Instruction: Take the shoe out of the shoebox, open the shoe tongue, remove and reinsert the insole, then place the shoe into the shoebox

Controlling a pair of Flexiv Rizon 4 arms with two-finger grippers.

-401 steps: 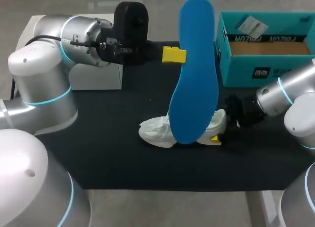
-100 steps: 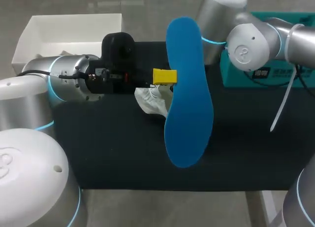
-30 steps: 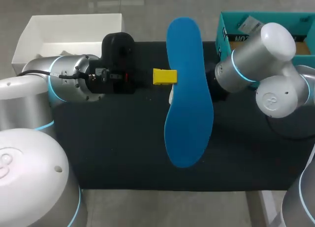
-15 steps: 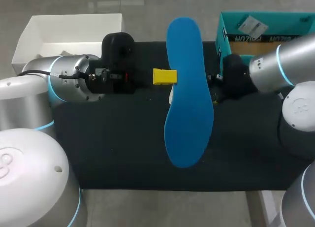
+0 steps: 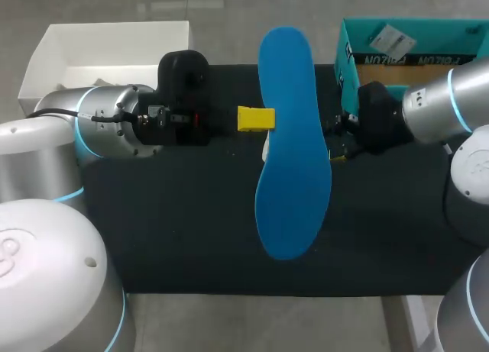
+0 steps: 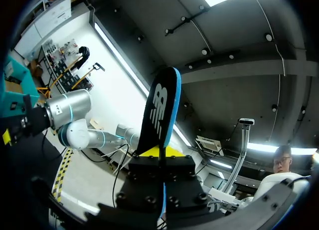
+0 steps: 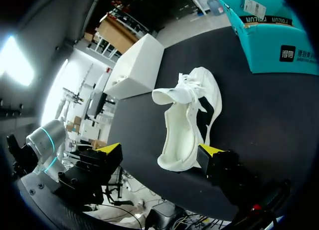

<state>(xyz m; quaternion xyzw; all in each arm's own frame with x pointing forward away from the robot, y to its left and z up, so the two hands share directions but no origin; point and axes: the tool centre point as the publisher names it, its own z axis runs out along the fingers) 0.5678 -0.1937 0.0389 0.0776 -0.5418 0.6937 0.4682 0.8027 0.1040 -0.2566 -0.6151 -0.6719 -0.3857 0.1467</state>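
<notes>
Blue, white and teal on black

The insole (image 5: 293, 146) is bright blue on one face; in the left wrist view its other face is black with a white mark and a blue edge. The shoe (image 7: 192, 117) is white, creamier inside. The shoebox (image 5: 348, 58) is teal with a black label and brown cardboard inside. The open box (image 5: 107, 54) is plain white, and the table (image 5: 191, 214) is black. My left gripper (image 5: 256, 118) and right gripper (image 7: 159, 154) are black with yellow tips, and my arms (image 5: 114, 127) are silver with cyan rings.
</notes>
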